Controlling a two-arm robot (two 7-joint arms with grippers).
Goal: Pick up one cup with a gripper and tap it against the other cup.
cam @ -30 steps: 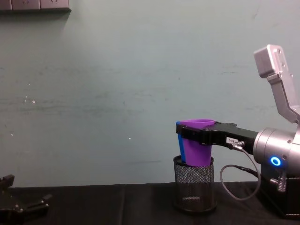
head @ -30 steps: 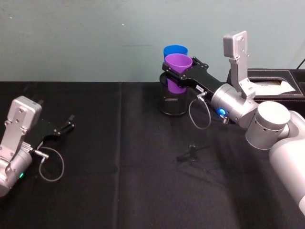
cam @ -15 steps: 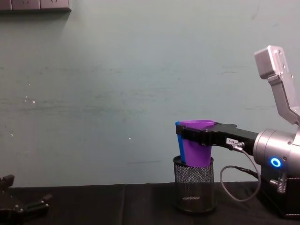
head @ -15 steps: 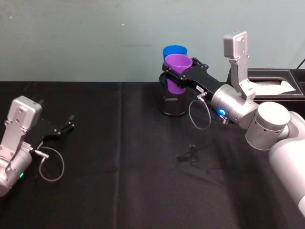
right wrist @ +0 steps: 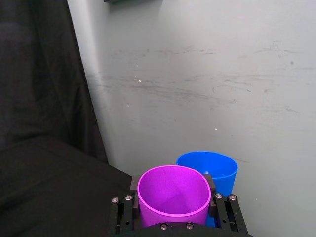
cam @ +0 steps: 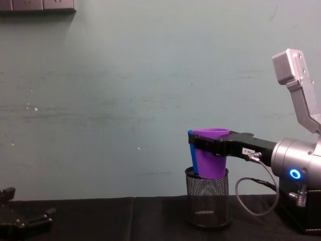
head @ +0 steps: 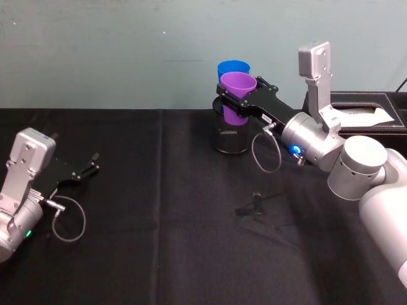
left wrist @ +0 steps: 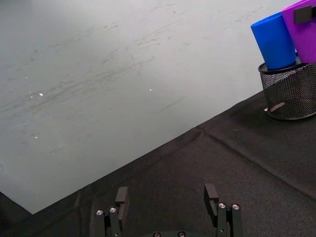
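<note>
Right end effector [head: 238,100] clamps purple cup [head: 238,82], seemingly tap step; now held still beside blue cup [head: 233,67] at 12 o'clock; left end effector [head: 94,162] idle, spread apart

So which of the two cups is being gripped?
The purple cup: the right gripper is shut on it below the rim. The blue cup behind stands ungripped in the black mesh holder. The left gripper lies idle, far left.

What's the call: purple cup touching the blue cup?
Cannot tell. In the left wrist view the purple cup overlaps the blue cup, no gap showing; overlap alone doesn't prove contact.
</note>
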